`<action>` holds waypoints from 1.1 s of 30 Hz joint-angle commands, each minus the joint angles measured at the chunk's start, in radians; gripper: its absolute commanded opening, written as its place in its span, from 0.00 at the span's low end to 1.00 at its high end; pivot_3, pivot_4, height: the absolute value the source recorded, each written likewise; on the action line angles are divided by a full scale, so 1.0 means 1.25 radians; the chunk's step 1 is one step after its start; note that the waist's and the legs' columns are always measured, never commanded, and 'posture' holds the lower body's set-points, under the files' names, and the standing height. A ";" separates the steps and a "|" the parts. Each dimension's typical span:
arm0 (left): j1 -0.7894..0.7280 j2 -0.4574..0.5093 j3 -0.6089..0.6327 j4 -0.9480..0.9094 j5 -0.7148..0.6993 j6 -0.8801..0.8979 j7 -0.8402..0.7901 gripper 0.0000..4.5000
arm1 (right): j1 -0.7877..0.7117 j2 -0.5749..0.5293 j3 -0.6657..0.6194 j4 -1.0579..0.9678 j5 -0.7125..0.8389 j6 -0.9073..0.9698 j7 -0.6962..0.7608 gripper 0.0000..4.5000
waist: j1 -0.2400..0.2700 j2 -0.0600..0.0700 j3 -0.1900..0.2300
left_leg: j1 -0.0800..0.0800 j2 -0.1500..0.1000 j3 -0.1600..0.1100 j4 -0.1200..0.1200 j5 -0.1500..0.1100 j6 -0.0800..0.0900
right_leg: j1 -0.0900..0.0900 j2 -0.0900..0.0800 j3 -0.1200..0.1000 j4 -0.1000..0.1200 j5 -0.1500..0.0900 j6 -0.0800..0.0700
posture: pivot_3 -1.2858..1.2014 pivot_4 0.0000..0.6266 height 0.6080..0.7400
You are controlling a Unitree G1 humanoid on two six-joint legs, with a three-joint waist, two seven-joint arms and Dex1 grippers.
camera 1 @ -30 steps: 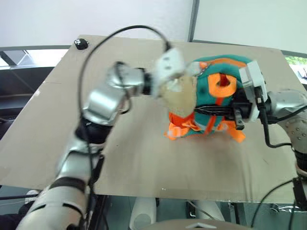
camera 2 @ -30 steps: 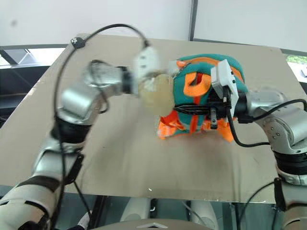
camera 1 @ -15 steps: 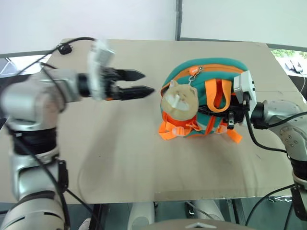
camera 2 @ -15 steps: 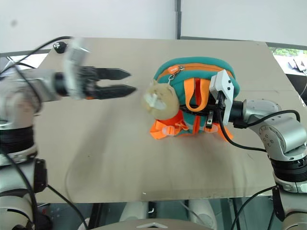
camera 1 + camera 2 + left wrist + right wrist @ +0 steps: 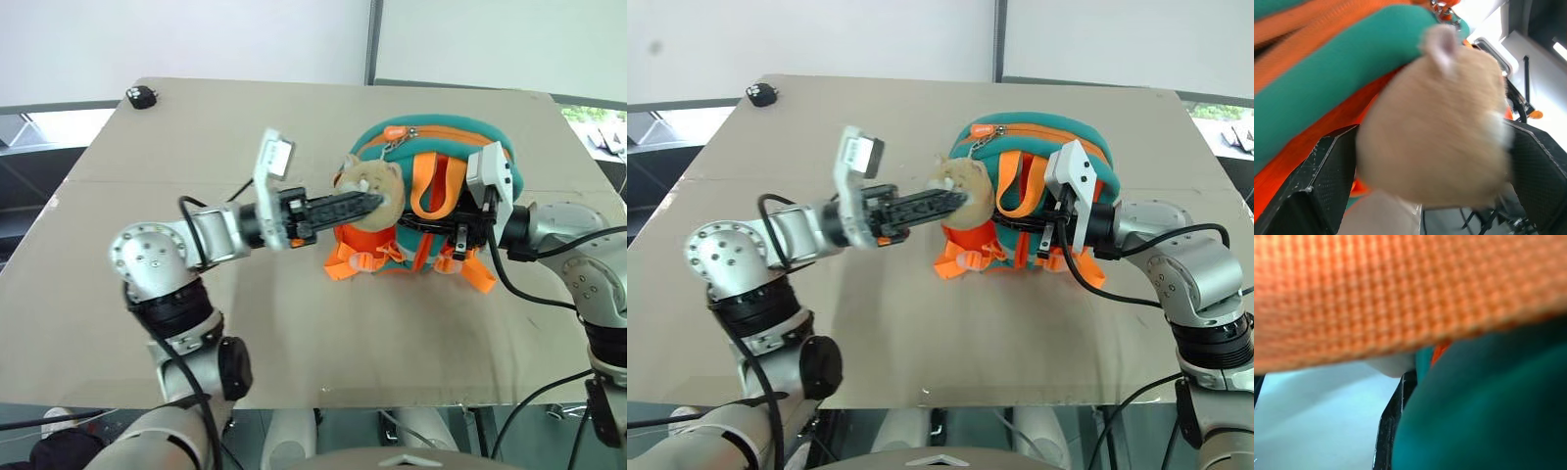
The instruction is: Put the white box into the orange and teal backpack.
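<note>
Head views: orange and teal backpack (image 5: 446,211) stands upright on the table (image 5: 294,323); left gripper (image 5: 370,203) reaches level to its beige plush charm (image 5: 375,188); right gripper (image 5: 1050,230) is clamped on the backpack's opposite side, at the straps.

Left wrist view: spread fingers (image 5: 1317,186) flank the charm.

Right wrist view: orange webbing (image 5: 1400,298) and teal fabric.
</note>
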 commanded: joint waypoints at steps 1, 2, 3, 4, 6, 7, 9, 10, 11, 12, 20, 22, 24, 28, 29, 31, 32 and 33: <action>-0.025 -0.013 0.015 0.022 -0.033 -0.005 0.051 0.69 | -0.004 0.001 -0.030 -0.043 0.019 0.005 -0.026 0.00 | 0.000 0.000 0.000 | 0.000 0.000 -0.001 0.000 0.000 0.000 | 0.000 0.000 0.000 0.000 0.000 0.000 | 0.52 0.24 1.00; -0.029 -0.014 0.021 0.027 -0.048 -0.009 0.059 0.58 | -0.002 0.004 -0.035 -0.044 0.021 0.008 -0.035 0.00 | 0.001 0.000 0.000 | 0.000 0.000 -0.001 -0.001 0.000 0.000 | 0.000 0.000 0.000 0.000 0.000 0.000 | 0.52 0.24 1.00; -0.035 -0.010 0.029 0.035 -0.067 -0.012 0.065 0.49 | 0.000 0.008 -0.044 -0.044 0.025 0.011 -0.048 0.00 | 0.002 0.000 0.000 | 0.000 0.000 -0.001 -0.001 0.000 0.000 | 0.000 0.000 -0.001 0.000 0.000 0.000 | 0.52 0.24 1.00; -0.038 -0.006 0.034 0.040 -0.083 -0.014 0.074 0.41 | 0.002 0.011 -0.051 -0.044 0.028 0.013 -0.056 0.00 | 0.002 0.000 0.000 | 0.000 0.000 0.000 0.000 0.000 0.000 | 0.000 0.000 -0.001 0.000 0.000 0.000 | 0.52 0.24 1.00; -0.059 0.049 0.090 0.080 -0.156 -0.039 0.080 0.30 | 0.002 0.046 -0.115 -0.021 0.062 0.032 -0.133 0.00 | 0.002 0.000 0.000 | -0.001 0.000 0.000 0.000 0.000 0.000 | 0.000 -0.001 -0.001 0.000 0.000 0.000 | 0.52 0.24 1.00; -0.070 0.082 0.118 0.109 -0.198 -0.055 0.090 0.27 | -0.001 0.063 -0.148 -0.007 0.079 0.044 -0.173 0.00 | 0.001 0.000 0.000 | 0.000 0.000 0.000 0.000 0.000 0.000 | 0.000 -0.001 0.000 0.000 0.000 0.000 | 0.52 0.24 1.00; -0.086 0.158 0.165 0.179 -0.270 -0.092 0.130 0.19 | -0.013 0.100 -0.218 0.025 0.119 0.068 -0.261 0.00 | 0.000 0.000 0.000 | -0.001 0.000 0.000 0.000 0.000 0.000 | -0.001 -0.001 0.000 0.000 0.000 0.000 | 0.52 0.24 1.00; -0.081 0.191 0.173 0.200 -0.297 -0.102 0.148 0.16 | -0.020 0.116 -0.243 0.037 0.126 0.069 -0.299 0.00 | -0.001 0.000 0.000 | 0.000 0.000 0.000 0.000 0.000 0.000 | -0.001 -0.001 0.000 0.000 0.000 0.000 | 0.52 0.24 1.00; -0.073 0.214 0.170 0.213 -0.325 -0.115 0.167 0.15 | -0.024 0.126 -0.259 0.043 0.132 0.070 -0.325 0.00 | -0.001 0.000 0.000 | 0.000 0.000 0.000 0.000 0.000 0.000 | -0.001 -0.001 0.000 0.001 0.000 0.000 | 0.52 0.24 1.00; -0.058 0.238 0.167 0.220 -0.342 -0.123 0.183 0.14 | -0.034 0.140 -0.279 0.054 0.146 0.069 -0.356 0.00 | 0.000 0.001 0.001 | 0.000 0.000 0.001 0.000 0.000 0.000 | -0.001 -0.001 0.000 0.001 0.000 0.000 | 0.52 0.24 1.00; 0.313 0.342 0.016 0.127 -0.102 -0.189 0.181 0.14 | -0.128 0.205 -0.368 0.149 0.204 0.011 -0.541 0.00 | 0.004 0.001 0.000 | -0.001 0.000 0.005 -0.003 0.000 -0.001 | -0.003 -0.003 0.001 -0.001 0.000 0.000 | 0.52 0.24 1.00; 0.383 0.317 -0.043 0.137 0.016 -0.295 0.193 0.14 | -0.152 0.216 -0.383 0.164 0.219 0.002 -0.581 0.00 | 0.005 0.001 0.000 | -0.001 0.000 0.005 -0.003 0.000 -0.001 | -0.002 -0.004 0.001 -0.001 0.000 0.000 | 0.52 0.24 1.00; 0.412 0.301 -0.091 0.116 0.070 -0.374 0.163 0.14 | -0.154 0.209 -0.377 0.159 0.226 0.004 -0.589 0.00 | 0.007 0.000 0.000 | -0.001 -0.001 0.005 -0.003 0.000 0.000 | -0.002 -0.005 0.000 -0.001 0.000 -0.001 | 0.52 0.24 1.00; 0.408 0.255 -0.121 0.052 0.087 -0.486 0.102 0.14 | -0.088 0.145 -0.276 0.078 0.164 0.012 -0.499 0.00 | 0.007 0.000 0.000 | -0.001 -0.001 0.006 -0.002 0.000 0.000 | -0.002 -0.006 0.001 -0.002 0.000 -0.002 | 0.52 0.24 1.00; 0.411 0.257 -0.134 0.042 0.105 -0.504 0.093 0.14 | -0.074 0.134 -0.259 0.063 0.155 0.015 -0.482 0.00 | 0.007 0.000 0.000 | -0.001 -0.001 0.006 -0.002 0.000 0.000 | -0.002 -0.006 0.001 -0.002 0.000 -0.002 | 0.52 0.24 1.00; 0.417 0.229 -0.130 0.020 0.138 -0.587 0.079 0.14 | -0.025 0.085 -0.206 0.036 0.102 0.007 -0.427 0.00 | 0.005 0.001 0.000 | 0.000 -0.001 0.006 -0.003 0.000 0.000 | -0.002 -0.005 0.001 -0.002 0.000 -0.001 | 0.52 0.24 1.00; 0.426 0.227 -0.133 0.000 0.173 -0.651 0.047 0.14 | 0.004 0.045 -0.179 0.028 0.072 -0.004 -0.381 0.00 | 0.004 0.001 0.000 | 0.000 -0.001 0.006 -0.003 0.000 0.000 | -0.002 -0.005 0.001 -0.002 0.000 -0.001 | 0.52 0.24 1.00; 0.440 0.235 -0.144 -0.018 0.209 -0.706 0.005 0.14 | 0.029 0.015 -0.161 0.022 0.049 -0.020 -0.340 0.00 | 0.003 0.001 0.000 | -0.001 -0.001 0.006 -0.003 0.000 0.000 | -0.002 -0.005 0.001 -0.002 0.000 -0.001 | 0.52 0.24 1.00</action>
